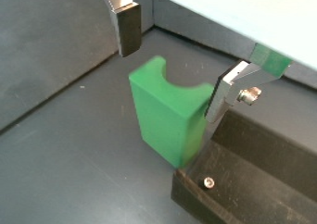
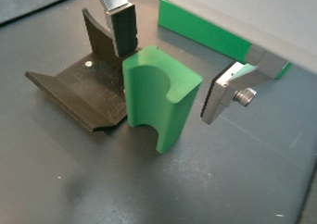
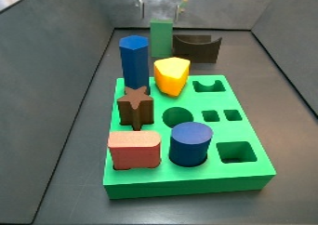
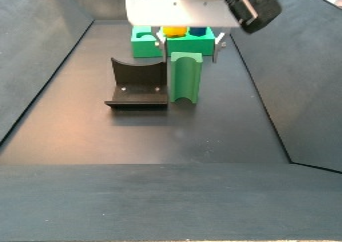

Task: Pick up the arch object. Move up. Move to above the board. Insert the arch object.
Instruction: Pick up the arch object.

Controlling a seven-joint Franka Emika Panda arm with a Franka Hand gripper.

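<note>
Overhead, hand astride smooth grooved arch object.

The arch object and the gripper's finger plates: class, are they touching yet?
Apart. In both wrist views the gripper straddles the arch object, with dark floor visible between one finger plate and the block.

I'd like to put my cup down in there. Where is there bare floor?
Bare floor lies wide on the near side of the arch object and fixture. Behind them it's crowded: the board carries blocks, and the gripper straddles the arch object.
</note>
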